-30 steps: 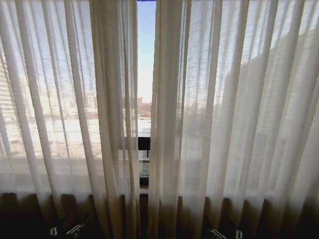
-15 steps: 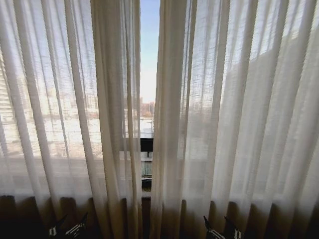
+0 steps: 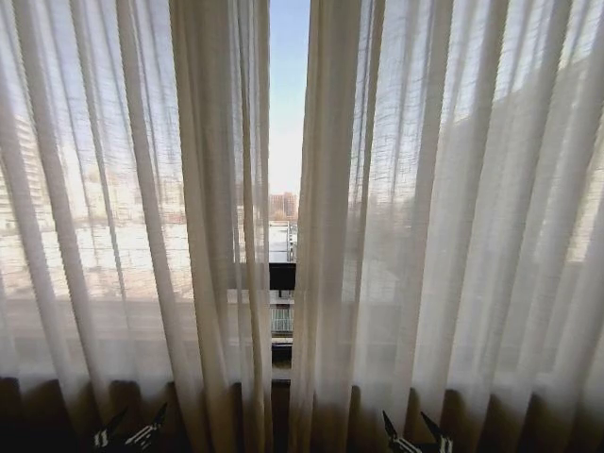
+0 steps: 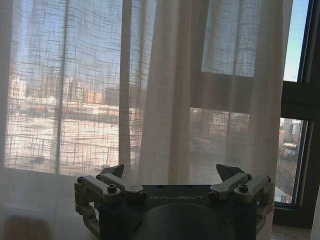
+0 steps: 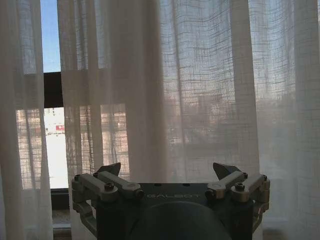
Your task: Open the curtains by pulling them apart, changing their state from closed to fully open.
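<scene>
- Head view: the curtains are hanging as two sheer pleated panels, the left panel [image 3: 123, 217] and the right panel [image 3: 453, 217], with a narrow gap [image 3: 285, 142] standing between their bunched inner edges.
- Through that gap, sky, distant buildings and a dark window frame bar [image 3: 282, 276] are showing; everything else outside is coming through only as a haze behind the fabric.
- The lower hems are sinking into shadow, so where the cloth ends is hard to make out.
- The left tool [image 3: 129, 429] is poking up at the bottom edge under the left panel, mostly cut off, with its two dark tips standing apart.
- The right tool [image 3: 415, 431] is sitting at the bottom edge under the right panel, likewise cut off, its tips also spread.
- Left wrist view: the left tool [image 4: 170, 175] is facing the left panel [image 4: 165, 100] with its fingers wide apart and nothing between them; whether the tips are touching the cloth cannot be told.
- A strip of bare window and dark frame [image 4: 300, 100] is showing beside the panel's edge.
- Right wrist view: the right tool [image 5: 170, 172] is facing the right panel [image 5: 200, 90], fingers spread and holding nothing; contact with the fabric is unclear here too.
- The gap [image 5: 50, 115] is showing between this panel and the other panel's edge [image 5: 20, 125].
</scene>
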You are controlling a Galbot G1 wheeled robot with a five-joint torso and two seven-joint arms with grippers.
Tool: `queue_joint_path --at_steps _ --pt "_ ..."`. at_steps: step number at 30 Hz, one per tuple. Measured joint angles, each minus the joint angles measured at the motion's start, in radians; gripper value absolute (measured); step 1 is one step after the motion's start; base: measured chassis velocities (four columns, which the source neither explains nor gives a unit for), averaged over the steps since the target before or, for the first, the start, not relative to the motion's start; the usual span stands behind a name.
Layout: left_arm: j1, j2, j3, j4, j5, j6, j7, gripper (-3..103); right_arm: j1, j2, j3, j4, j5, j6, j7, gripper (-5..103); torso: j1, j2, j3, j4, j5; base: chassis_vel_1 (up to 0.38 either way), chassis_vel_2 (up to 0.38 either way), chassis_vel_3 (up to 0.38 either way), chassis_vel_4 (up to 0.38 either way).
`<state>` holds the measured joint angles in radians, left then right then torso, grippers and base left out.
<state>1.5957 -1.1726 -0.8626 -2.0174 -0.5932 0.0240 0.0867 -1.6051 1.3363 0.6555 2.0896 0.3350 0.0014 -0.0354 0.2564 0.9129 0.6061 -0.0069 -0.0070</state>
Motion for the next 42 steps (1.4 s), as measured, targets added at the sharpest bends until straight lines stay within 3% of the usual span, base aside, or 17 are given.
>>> queue_joint_path --at_steps 42 --pt "-0.018 -0.007 0.015 -0.012 0.023 0.01 -0.006 100 0.012 0.012 -0.024 -0.016 -0.02 0.005 -0.012 100 0.0 0.0 0.0 -0.0002 0.0001 -0.021 0.094 0.022 -0.091"
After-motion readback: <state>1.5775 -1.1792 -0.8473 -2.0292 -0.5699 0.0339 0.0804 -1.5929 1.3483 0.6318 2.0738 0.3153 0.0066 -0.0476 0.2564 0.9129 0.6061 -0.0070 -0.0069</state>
